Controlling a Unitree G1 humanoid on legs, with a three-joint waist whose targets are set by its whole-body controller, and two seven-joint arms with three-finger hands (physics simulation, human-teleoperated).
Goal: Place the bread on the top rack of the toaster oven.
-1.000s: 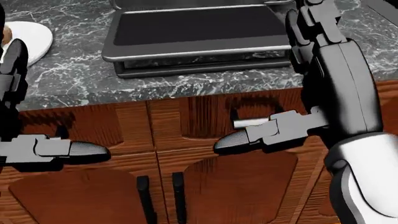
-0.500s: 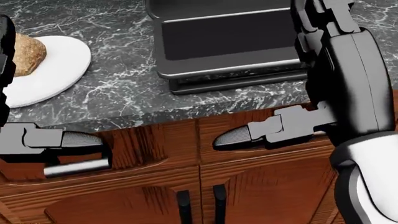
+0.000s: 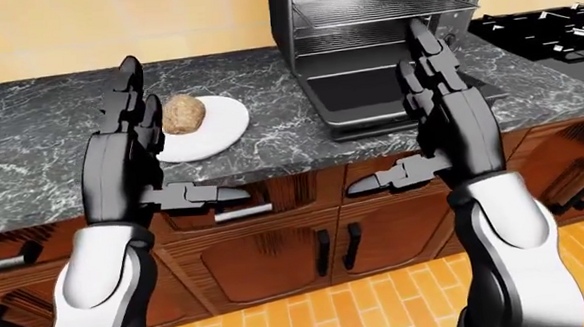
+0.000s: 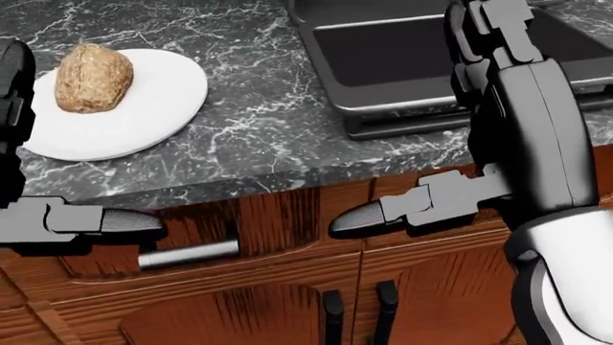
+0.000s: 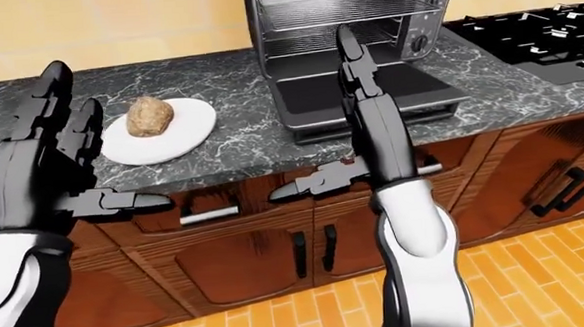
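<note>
The bread (image 4: pixel 93 77), a brown round loaf, lies on a white plate (image 4: pixel 163 108) on the dark marble counter, at the head view's upper left. The toaster oven (image 3: pixel 368 84) stands to its right with the door folded down; its top rack (image 3: pixel 379 9) is bare. My left hand (image 5: pixel 87 170) is open, fingers up, held over the counter edge just left of the plate and not touching it. My right hand (image 3: pixel 410 120) is open and empty, fingers up, in front of the oven door.
A black stove top (image 3: pixel 545 26) lies on the counter right of the oven. Wooden cabinet doors with a metal drawer handle (image 4: pixel 187 254) run below the counter edge. Orange tiled floor (image 3: pixel 380 309) shows at the bottom.
The whole picture has shifted right, so the camera has moved left. The plate and bread have come fully into the head view. Both hands keep the same open pose.
</note>
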